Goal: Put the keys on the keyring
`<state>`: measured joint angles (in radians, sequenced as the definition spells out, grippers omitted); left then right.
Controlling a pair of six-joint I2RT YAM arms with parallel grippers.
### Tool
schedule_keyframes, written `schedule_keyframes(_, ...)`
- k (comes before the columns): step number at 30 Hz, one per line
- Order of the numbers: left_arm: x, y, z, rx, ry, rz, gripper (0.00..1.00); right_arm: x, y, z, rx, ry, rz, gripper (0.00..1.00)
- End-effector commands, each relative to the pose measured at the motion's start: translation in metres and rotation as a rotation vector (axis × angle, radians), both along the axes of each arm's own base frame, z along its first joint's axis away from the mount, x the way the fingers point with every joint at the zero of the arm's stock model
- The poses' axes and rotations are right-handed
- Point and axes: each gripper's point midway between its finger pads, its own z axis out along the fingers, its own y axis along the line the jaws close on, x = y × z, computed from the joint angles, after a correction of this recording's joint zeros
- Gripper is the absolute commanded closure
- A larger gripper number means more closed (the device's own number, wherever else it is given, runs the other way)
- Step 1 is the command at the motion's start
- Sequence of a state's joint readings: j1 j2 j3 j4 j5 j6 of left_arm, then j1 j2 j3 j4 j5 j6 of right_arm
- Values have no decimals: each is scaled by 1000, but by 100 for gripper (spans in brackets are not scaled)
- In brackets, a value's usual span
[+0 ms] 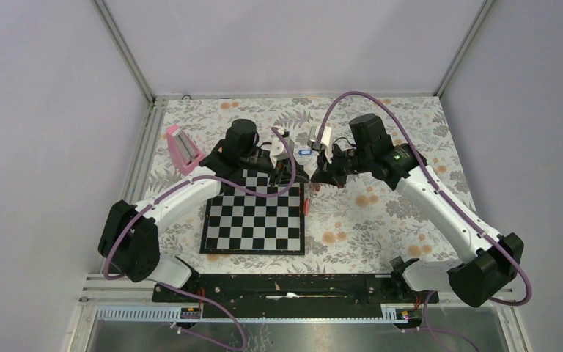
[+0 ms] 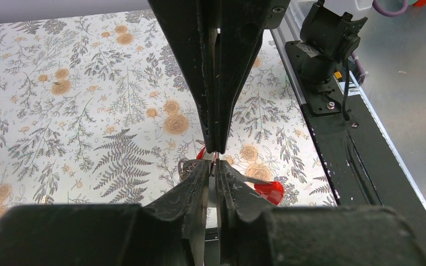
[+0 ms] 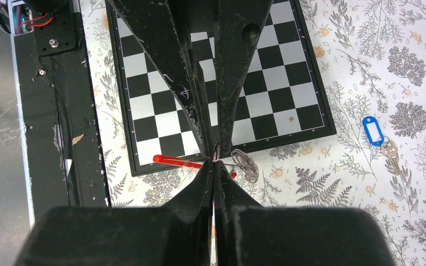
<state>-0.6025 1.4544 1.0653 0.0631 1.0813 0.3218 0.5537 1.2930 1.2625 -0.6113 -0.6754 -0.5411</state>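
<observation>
We record the right pincer [image 3: 215,165] closed. The left pincer [image 2: 213,169] is narrow and we cannot tell its grip. Both meet at the keyring [image 3: 246,164], just off the chessboard [image 3: 266,83]. The blue-tagged key [image 3: 374,131] lies apart from the chessboard.

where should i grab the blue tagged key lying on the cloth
Probably the blue tag, pinched across its long edges from straight above. It lies flat on the cloth, wider than the thin metal key trailing from its end, with free space on both sides.
</observation>
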Motion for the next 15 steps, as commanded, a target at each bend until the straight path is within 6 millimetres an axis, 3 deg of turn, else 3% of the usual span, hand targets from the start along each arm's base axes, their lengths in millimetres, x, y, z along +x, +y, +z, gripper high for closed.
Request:
schedule_keyframes(1,-5,-3,11,-44,-53,-46,84,-5,5,22,59,-53,24,100)
schedule_keyframes(9,-6,-4,11,-44,-45,-57,100,-4,6,24,64,-52,25,100)
schedule_keyframes(15,-9,-4,12,-48,-24,-63,100,-1,7,24,69,-50,5,100)
